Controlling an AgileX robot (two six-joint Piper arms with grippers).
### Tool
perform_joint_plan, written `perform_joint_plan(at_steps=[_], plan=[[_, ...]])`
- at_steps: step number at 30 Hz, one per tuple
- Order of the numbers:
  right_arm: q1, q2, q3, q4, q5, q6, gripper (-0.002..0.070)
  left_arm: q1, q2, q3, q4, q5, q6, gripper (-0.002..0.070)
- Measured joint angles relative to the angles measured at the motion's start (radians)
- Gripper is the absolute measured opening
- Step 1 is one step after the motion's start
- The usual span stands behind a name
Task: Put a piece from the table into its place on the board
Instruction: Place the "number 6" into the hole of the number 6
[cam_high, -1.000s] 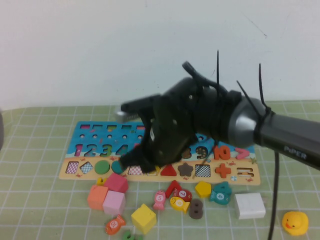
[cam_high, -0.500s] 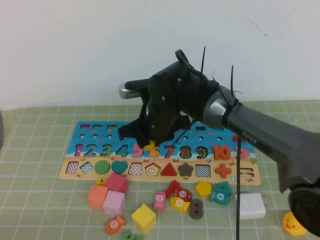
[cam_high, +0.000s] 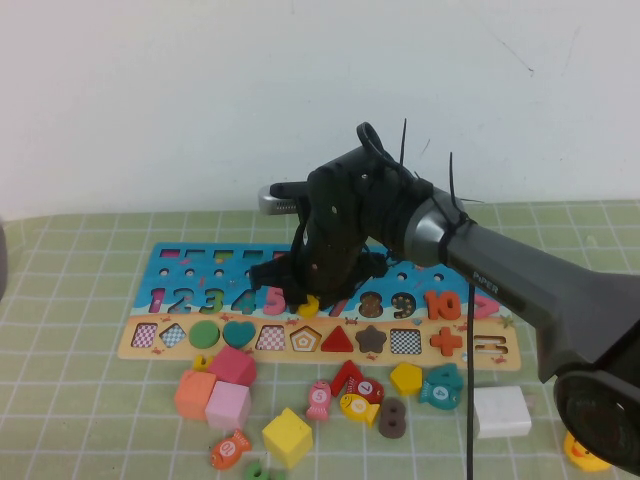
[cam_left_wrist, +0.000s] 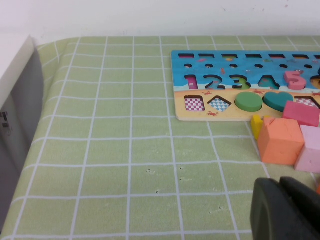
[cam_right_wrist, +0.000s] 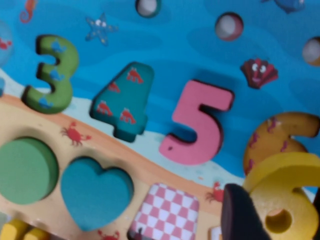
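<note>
Hovering over the board (cam_high: 170, 275), the right gripper (cam_high: 309, 303) is clamped on the yellow 6 (cam_right_wrist: 280, 200), just beside its recess (cam_right_wrist: 280, 137). Next it needs aligning and lowering. The left gripper (cam_left_wrist: 285, 210) idles high at the worktop's (cam_left_wrist: 115, 150) left; it is shut.

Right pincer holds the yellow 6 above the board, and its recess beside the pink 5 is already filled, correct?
Not filled. The right wrist view shows the recess beside the 5 empty, the 6 gripped by the right pincer above the board. Left pincer is parked.
</note>
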Motion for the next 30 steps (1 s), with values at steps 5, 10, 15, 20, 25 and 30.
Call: perform_joint_plan(at_steps=[5,10,15,20,25,30], plan=[[0.0,0.0,0.0,0.0,-0.02,0.003,0.0271,0.0,0.0,0.0,0.0,0.0,0.0,-0.0003],[0.0,0.0,0.0,-0.006,-0.025,0.004,0.0271,0.0,0.0,0.0,0.0,0.0,0.0,-0.0003],[0.0,0.0,0.0,-0.018,-0.045,0.004,0.0271,0.0,0.0,0.0,0.0,0.0,0.0,-0.0003],[-0.002,0.0,0.0,-0.029,-0.08,0.012,0.0271,0.0,0.0,0.0,0.0,0.0,0.0,-0.0003],[-0.004,0.0,0.0,-0.031,-0.082,0.014,0.0271,0.0,0.0,0.0,0.0,0.0,0.0,-0.0003],[-0.007,0.0,0.0,-0.034,-0.062,0.021,0.0271,0.0,0.0,0.0,0.0,0.0,0.0,-0.0003]])
